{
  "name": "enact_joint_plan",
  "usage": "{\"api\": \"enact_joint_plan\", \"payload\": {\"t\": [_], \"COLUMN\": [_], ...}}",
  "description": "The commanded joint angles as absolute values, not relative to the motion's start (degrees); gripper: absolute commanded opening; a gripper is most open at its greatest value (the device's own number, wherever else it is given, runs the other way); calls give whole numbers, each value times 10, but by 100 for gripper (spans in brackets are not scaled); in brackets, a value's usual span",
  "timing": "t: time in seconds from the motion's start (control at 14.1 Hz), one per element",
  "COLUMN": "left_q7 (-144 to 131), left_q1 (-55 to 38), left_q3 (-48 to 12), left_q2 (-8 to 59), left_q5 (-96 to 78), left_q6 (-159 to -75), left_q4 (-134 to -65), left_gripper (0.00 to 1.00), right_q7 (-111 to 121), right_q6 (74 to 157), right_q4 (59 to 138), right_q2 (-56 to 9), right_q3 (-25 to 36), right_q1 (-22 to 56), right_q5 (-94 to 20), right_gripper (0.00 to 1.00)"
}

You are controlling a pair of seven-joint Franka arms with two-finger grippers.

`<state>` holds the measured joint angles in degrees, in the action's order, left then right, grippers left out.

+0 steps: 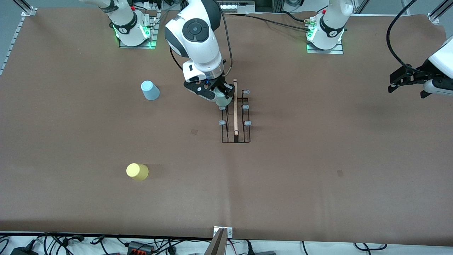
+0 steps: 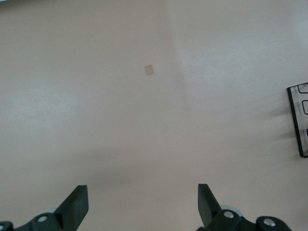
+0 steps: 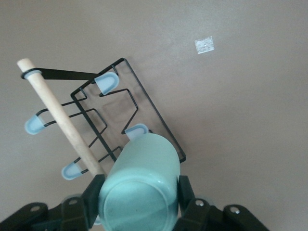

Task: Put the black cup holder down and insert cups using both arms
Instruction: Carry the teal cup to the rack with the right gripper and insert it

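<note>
right gripper (image 3: pixel 139 204) clamps green cup (image 3: pixel 139 185) | over holder (image 1: pixel 236 117) pegs

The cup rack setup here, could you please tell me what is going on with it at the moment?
The right end effector is shut on the green cup, holding it over the rack at mid-table, by the pegs at the end nearest the robot bases. The blue cup and yellow cup sit on the table toward the right arm's end. The left end effector waits open above bare table.
</note>
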<state>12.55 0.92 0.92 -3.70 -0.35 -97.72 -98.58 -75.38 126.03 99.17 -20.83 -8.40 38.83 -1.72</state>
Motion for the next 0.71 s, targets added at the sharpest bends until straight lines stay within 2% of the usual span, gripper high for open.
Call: {"api": "enact_joint_plan", "payload": {"t": [0.0,0.42,0.5,0.57,0.64], "left_q7": [137,137,137,137,137], "left_q1": [8,7,8,8,9], "left_q3": [11,10,10,10,11], "left_q2": [-27,-27,-27,-27,-27], "left_q5": [-4,-4,-4,-4,-4], "left_q6": [-959,-959,-959,-959,-959], "left_q4": [-962,-961,-961,-961,-961], "left_gripper": [100,100,100,100,100], "right_q7": [-767,-767,-767,-766,-762], "right_q6": [1262,1262,1262,1263,1263], "right_q4": [1010,1038,1039,1039,1039], "right_q2": [-200,-192,-192,-192,-192], "right_q3": [-80,-98,-98,-98,-98], "right_q1": [397,403,403,401,397], "right_q5": [-6,-6,-6,-6,-6], "right_gripper": [14,15,25,70,100]}}
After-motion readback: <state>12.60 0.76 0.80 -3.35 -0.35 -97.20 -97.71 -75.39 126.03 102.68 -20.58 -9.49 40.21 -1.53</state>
